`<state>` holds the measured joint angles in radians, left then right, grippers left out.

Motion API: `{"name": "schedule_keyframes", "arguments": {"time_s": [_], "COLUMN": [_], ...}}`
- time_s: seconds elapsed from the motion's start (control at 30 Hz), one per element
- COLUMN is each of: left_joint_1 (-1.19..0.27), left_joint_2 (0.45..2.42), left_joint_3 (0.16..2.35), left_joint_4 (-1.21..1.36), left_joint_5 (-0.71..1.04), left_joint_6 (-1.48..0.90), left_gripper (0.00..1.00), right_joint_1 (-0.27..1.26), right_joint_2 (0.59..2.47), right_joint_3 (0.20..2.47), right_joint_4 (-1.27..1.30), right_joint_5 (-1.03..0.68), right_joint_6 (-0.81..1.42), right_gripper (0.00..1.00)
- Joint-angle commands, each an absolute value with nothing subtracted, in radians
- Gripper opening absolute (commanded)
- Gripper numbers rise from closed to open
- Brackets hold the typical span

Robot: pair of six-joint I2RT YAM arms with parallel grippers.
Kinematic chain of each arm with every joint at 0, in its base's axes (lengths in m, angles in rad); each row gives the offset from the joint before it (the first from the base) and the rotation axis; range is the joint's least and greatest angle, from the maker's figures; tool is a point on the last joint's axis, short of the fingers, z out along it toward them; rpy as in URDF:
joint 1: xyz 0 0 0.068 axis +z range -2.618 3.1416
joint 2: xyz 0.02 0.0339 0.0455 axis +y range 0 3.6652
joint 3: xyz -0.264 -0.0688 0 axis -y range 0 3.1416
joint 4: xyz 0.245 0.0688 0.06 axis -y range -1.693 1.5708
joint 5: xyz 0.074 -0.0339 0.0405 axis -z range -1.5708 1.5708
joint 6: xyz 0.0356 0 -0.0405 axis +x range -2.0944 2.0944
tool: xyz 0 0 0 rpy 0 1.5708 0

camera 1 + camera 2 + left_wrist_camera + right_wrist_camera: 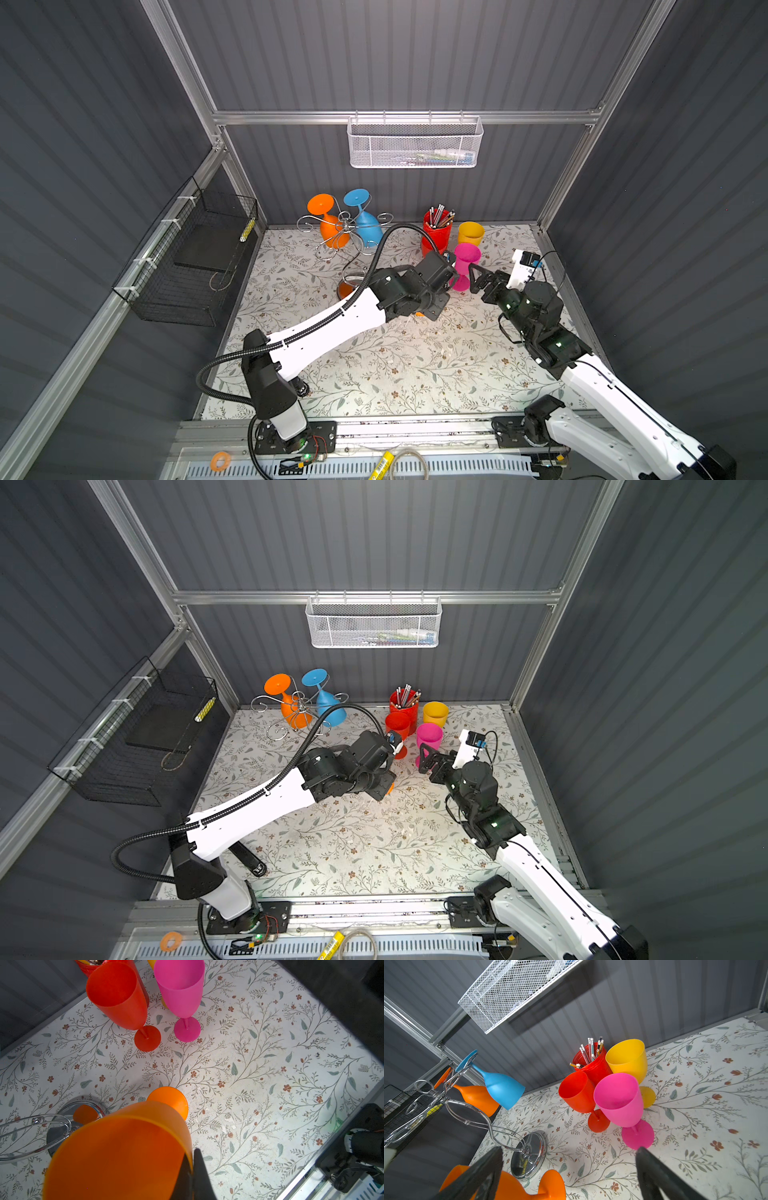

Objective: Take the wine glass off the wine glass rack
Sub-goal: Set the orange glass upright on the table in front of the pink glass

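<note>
Low in the left wrist view, left gripper pinches a tilted orange wine glass by its rim, off the wine glass rack left of centre in a top view; right gripper gapes empty; released tilted, it could topple.

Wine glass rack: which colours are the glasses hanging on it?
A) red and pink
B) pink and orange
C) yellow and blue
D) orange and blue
D: an orange glass and a blue glass hang upside down from the wine glass rack, while the red glass, pink glass and yellow glass stand on the table.
</note>
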<state>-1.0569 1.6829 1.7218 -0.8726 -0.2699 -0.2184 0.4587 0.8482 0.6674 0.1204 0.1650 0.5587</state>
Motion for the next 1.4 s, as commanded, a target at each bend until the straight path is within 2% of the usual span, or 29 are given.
{"name": "schedule_keyframes", "arguments": {"time_s": [0.0,0.33,0.87,1.37], "left_joint_1": [-1.063,-1.063,-0.99,-0.916], "left_joint_2": [1.706,1.818,2.0,2.122], "left_joint_3": [1.764,1.834,1.963,2.071], "left_joint_4": [-0.904,-0.934,-0.912,-0.886], "left_joint_5": [-0.304,-0.304,-0.241,-0.17], "left_joint_6": [-0.199,-0.184,-0.165,-0.134], "left_gripper": [0.0,0.0,0.0,0.0], "right_joint_1": [0.454,0.425,0.129,0.111], "right_joint_2": [0.858,0.977,0.935,0.876], "right_joint_3": [0.701,0.764,0.683,0.658], "right_joint_4": [0.182,0.306,0.357,0.308], "right_joint_5": [0.196,0.258,0.087,0.065], "right_joint_6": [0.528,0.413,0.467,0.446], "right_gripper": [0.99,0.99,0.99,0.99]}}
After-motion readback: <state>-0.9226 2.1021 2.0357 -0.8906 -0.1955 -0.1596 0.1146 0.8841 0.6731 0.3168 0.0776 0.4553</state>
